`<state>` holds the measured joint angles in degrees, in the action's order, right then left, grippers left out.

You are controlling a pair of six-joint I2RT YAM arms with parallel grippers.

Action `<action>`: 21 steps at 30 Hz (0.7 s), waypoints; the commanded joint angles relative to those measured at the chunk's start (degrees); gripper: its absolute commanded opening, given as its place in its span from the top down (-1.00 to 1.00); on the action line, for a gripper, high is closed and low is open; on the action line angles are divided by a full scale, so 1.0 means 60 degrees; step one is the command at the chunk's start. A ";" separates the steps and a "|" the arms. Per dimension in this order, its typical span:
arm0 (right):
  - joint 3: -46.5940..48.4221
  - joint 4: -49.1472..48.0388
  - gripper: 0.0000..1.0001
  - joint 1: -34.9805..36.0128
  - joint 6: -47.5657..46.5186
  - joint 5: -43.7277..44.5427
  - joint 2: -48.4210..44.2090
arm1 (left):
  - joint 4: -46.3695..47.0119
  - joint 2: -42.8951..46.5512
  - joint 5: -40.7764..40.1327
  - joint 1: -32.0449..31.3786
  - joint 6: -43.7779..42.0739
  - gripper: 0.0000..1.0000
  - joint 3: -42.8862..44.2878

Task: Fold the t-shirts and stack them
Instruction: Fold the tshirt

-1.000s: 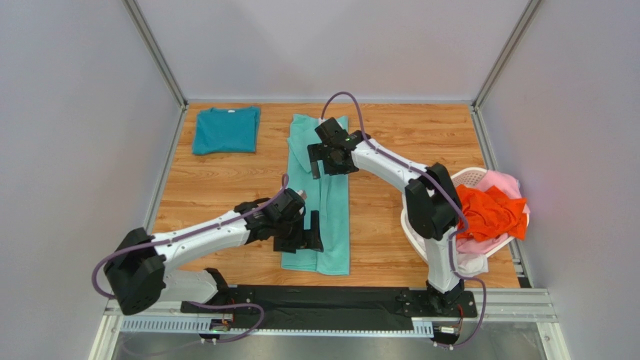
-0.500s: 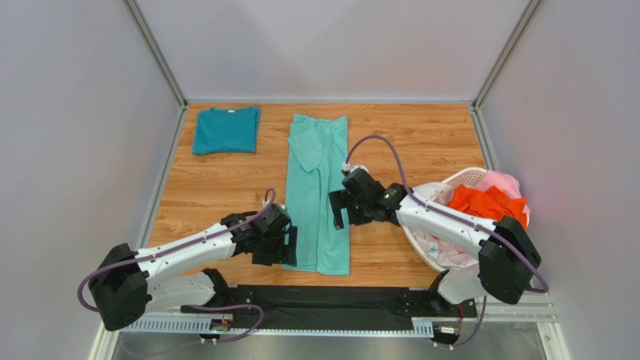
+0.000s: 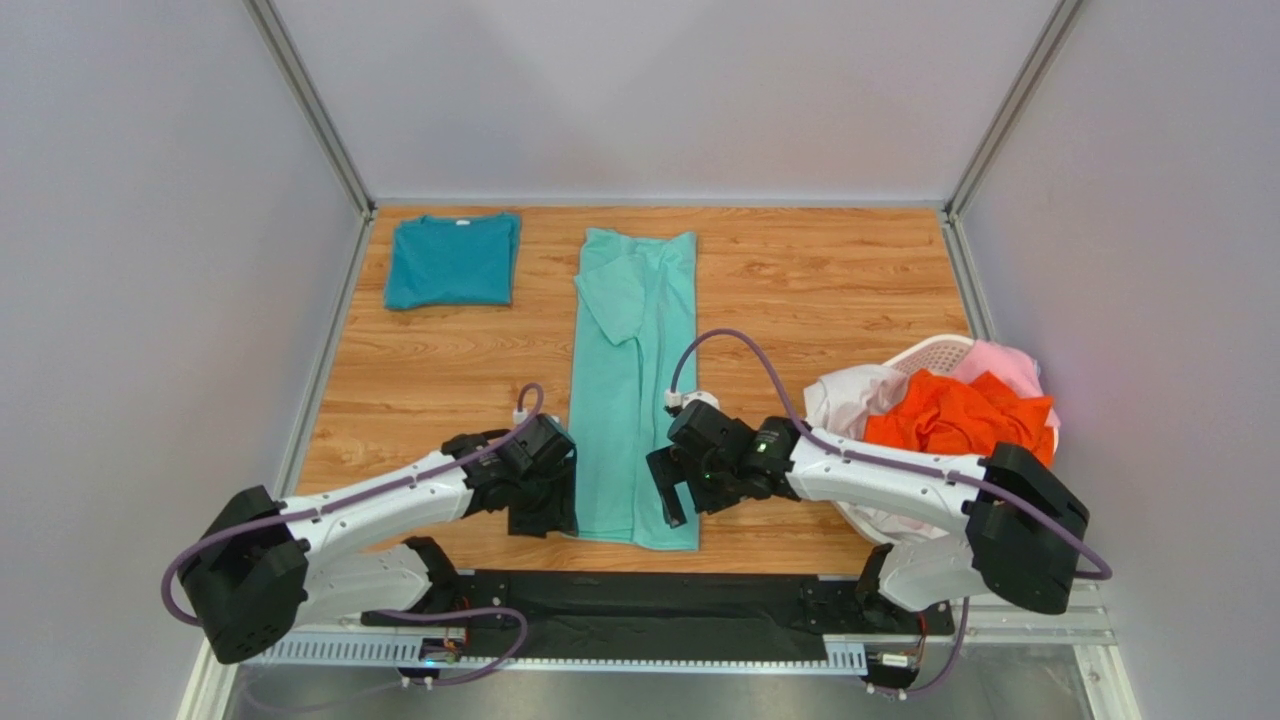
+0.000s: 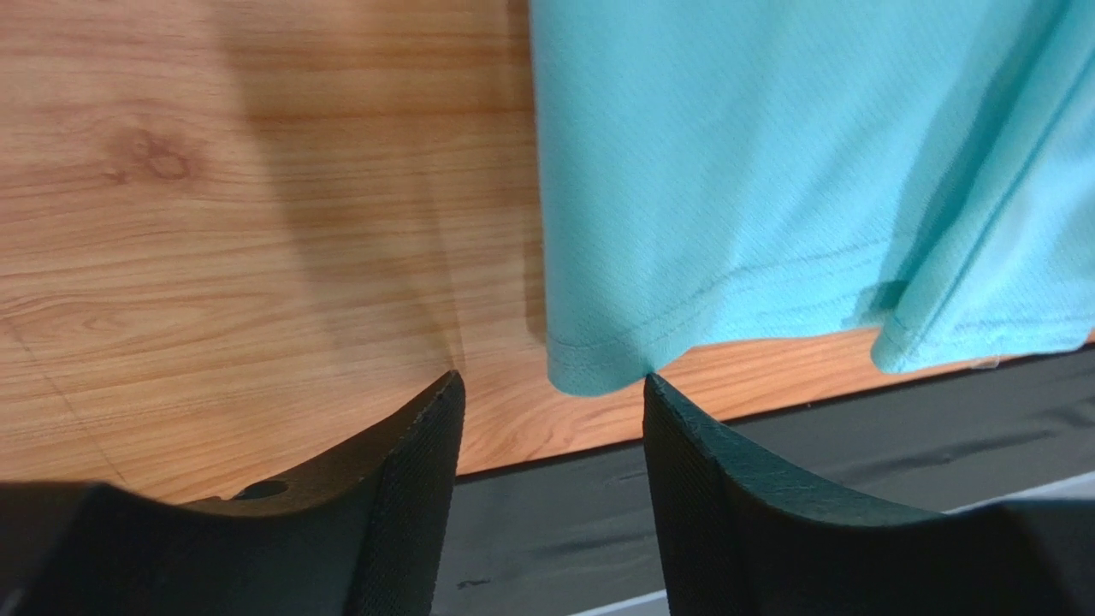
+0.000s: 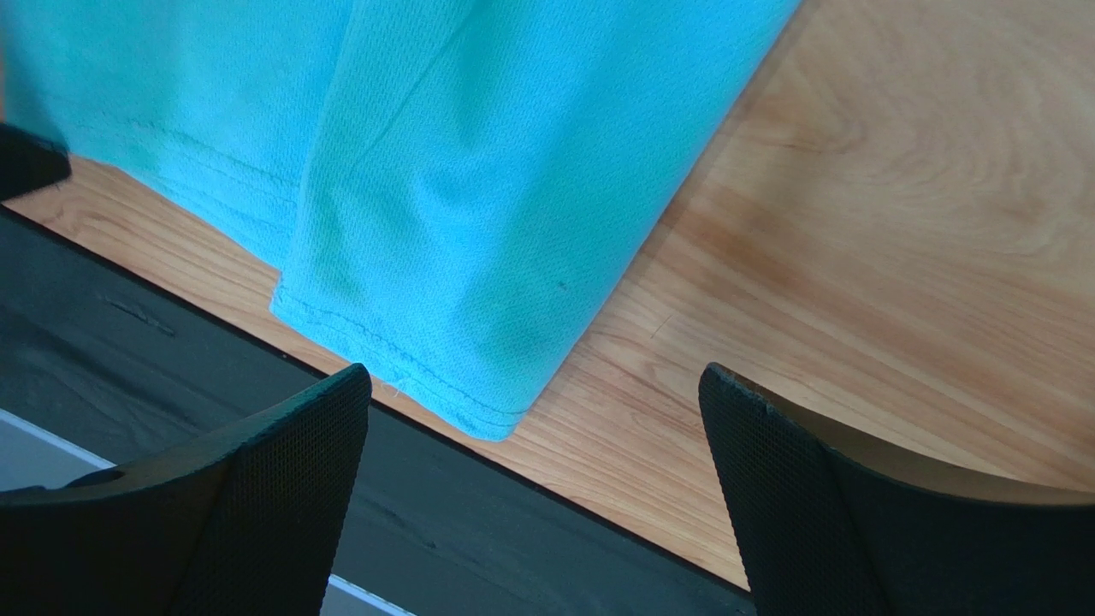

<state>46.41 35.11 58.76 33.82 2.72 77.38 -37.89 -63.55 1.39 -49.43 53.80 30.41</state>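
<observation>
Folding stands partway: you have the teal t-shirt (image 3: 451, 258) finished, the mint t-shirt (image 3: 631, 398) folded lengthwise only, others in the basket (image 3: 939, 354). Left gripper (image 4: 553, 380) and right gripper (image 5: 534, 372) gape empty.

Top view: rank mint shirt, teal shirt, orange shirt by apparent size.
1. mint shirt, clearly largest.
2. teal shirt and orange shirt look about alike; the orange one is bunched up, so I won't rank them.

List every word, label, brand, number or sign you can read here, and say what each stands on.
None can be read. The mint t-shirt, the folded teal t-shirt and the orange t-shirt are plain. The laundry basket and the wooden table show no print, and neither arm shows a legible label.
</observation>
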 commanded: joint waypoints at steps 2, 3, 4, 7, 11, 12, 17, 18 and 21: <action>-0.0133 -0.0198 -1.00 0.0488 0.0310 -0.0014 0.0286 | 0.0572 -0.0043 0.0207 0.0371 -0.0090 -0.11 -0.0206; -0.0176 -0.0183 -1.00 0.0547 0.0310 0.0000 0.0272 | 0.0761 -0.0145 0.0397 0.0387 -0.0133 -0.05 -0.0220; -0.0278 -0.0154 -0.97 0.0621 0.0368 0.0073 0.0243 | 0.0821 -0.0204 0.0486 0.0387 -0.0206 -0.03 -0.0206; -0.0454 -0.0067 -0.96 0.0840 0.0456 0.0060 0.0067 | 0.0909 -0.0365 0.0735 0.0387 -0.0324 0.28 -0.0206; -0.0688 -0.0052 -0.92 0.0929 0.0836 -0.0189 -0.0065 | 0.0895 -0.0556 0.0925 0.0387 -0.0470 0.89 -0.0250; -0.0748 -0.0037 -0.91 0.0929 0.0895 -0.0248 -0.0051 | 0.0851 -0.0599 0.0940 0.0387 -0.0456 0.97 -0.0235; -0.1070 -0.0534 -0.54 0.0958 0.1130 -0.0731 0.0066 | 0.0807 -0.0644 0.1116 0.0387 -0.0412 1.00 -0.0352; -0.1114 -0.0680 -0.47 0.0987 0.1087 -0.0819 0.0066 | 0.0793 -0.0600 0.1131 0.0372 -0.0369 1.00 -0.0381; -0.1100 -0.0974 -0.22 0.0973 0.1043 -0.0996 0.0285 | 0.0778 -0.0483 0.1131 0.0372 -0.0237 1.00 -0.0513</action>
<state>39.64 33.34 64.14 38.96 -1.15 78.65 -33.01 -67.09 7.40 -47.20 52.01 28.73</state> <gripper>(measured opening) 0.652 0.007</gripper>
